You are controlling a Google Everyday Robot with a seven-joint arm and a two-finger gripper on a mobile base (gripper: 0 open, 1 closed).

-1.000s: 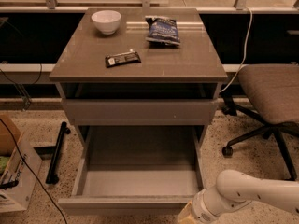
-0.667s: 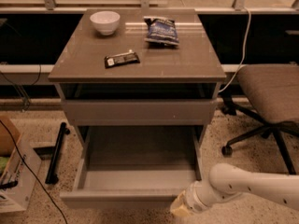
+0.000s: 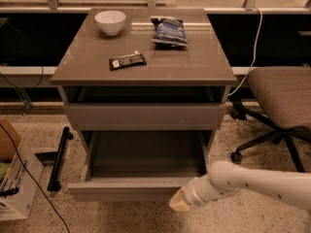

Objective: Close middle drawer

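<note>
Your tool [image 3: 179, 203] sits low at the front right of the desk [image 3: 189, 64], its pale yellowish tip against the right end of the middle drawer [image 3: 121, 190]'s front panel. The thick white arm runs in from the lower right corner. You cannot tell from this view whether the tool is wide or narrow, and nothing shows as held in it.

The middle drawer is the lower one, pulled well out toward you. Its front panel is low, flat, grey-brown and handleless, and behind it a long, pale grey inner box spans nearly the full width of the desk. The box looks smooth and bare. Above it is one more drawer, the upper drawer [image 3: 146, 115], with a taller flat front and a dark gap between it and the desk top.

The desk top is a smooth, slightly glossy grey-brown slab. Three things lie on it:
- One round white bowl [image 3: 110, 22] at the back left.
- One crinkled dark blue snack bag [image 3: 169, 31] at the back, right of the bowl.
- One flat black wrapped bar [image 3: 127, 60] nearer the front.

One padded office chair [image 3: 282, 96] on a black wheeled base stands to the right, on a speckled terrazzo floor [image 3: 252, 144]. One cardboard box [image 3: 14, 178] and one black bar [image 3: 58, 157] lie on the left.
</note>
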